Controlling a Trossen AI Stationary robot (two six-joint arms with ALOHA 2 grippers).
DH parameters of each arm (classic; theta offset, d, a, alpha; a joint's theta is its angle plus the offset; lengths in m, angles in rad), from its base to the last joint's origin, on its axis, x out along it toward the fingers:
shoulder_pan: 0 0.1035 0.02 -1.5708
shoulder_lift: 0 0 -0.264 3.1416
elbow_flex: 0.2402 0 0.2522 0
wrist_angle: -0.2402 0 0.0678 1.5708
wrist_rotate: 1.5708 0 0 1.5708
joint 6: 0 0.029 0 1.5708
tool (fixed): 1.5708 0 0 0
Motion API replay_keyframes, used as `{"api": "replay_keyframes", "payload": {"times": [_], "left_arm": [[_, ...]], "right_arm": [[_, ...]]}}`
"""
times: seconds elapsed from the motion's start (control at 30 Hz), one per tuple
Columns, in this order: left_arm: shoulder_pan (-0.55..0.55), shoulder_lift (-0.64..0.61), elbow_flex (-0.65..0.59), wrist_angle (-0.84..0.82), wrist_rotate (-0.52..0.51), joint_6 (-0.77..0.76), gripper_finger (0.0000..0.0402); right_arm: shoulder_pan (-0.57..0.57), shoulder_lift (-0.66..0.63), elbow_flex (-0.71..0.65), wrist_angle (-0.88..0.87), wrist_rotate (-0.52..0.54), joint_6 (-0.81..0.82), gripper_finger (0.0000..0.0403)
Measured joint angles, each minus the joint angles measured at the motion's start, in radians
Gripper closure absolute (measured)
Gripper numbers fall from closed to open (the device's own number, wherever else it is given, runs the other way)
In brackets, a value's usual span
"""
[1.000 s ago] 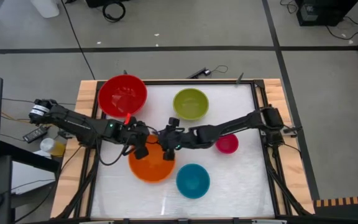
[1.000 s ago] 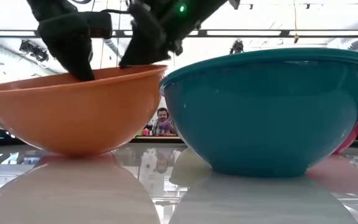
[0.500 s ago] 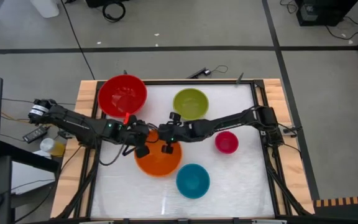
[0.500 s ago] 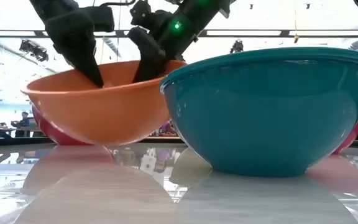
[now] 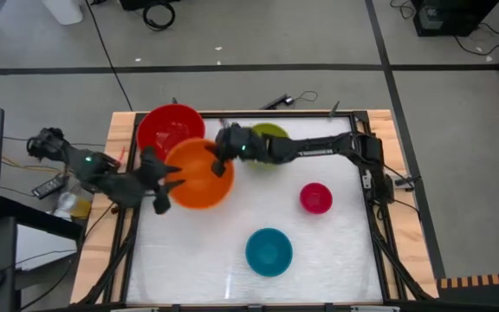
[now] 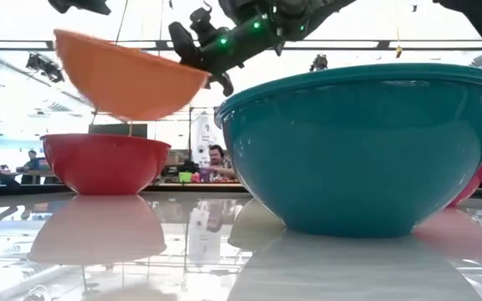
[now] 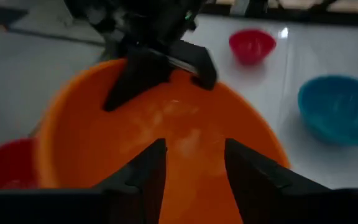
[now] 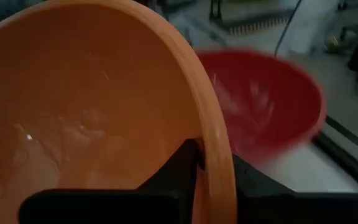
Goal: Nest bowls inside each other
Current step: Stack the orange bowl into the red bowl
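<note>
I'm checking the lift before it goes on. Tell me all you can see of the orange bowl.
The orange bowl is round, smooth plastic, empty inside. It hangs tilted in the air, off the table, partly over the red bowl. The right gripper pinches its rim, one finger inside and one outside. The left gripper is open beside it, not touching.
</note>
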Motion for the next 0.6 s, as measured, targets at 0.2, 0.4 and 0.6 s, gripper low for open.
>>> {"api": "replay_keyframes", "payload": {"times": [0.2, 0.4, 0.6], "left_arm": [[-0.06, -0.053, -0.001, -0.003, -0.114, 0.018, 0.0235], [-0.071, -0.027, -0.002, 0.008, -0.258, 0.036, 0.0235], [-0.073, 0.036, -0.002, 0.015, -0.349, -0.004, 0.0235]], "right_arm": [[-0.077, 0.023, 0.068, 0.095, 0.131, 0.085, 0.0358], [-0.101, 0.108, 0.178, 0.105, 0.24, 0.142, 0.0357], [-0.107, 0.291, 0.366, 0.096, 0.283, 0.206, 0.0356]]}}
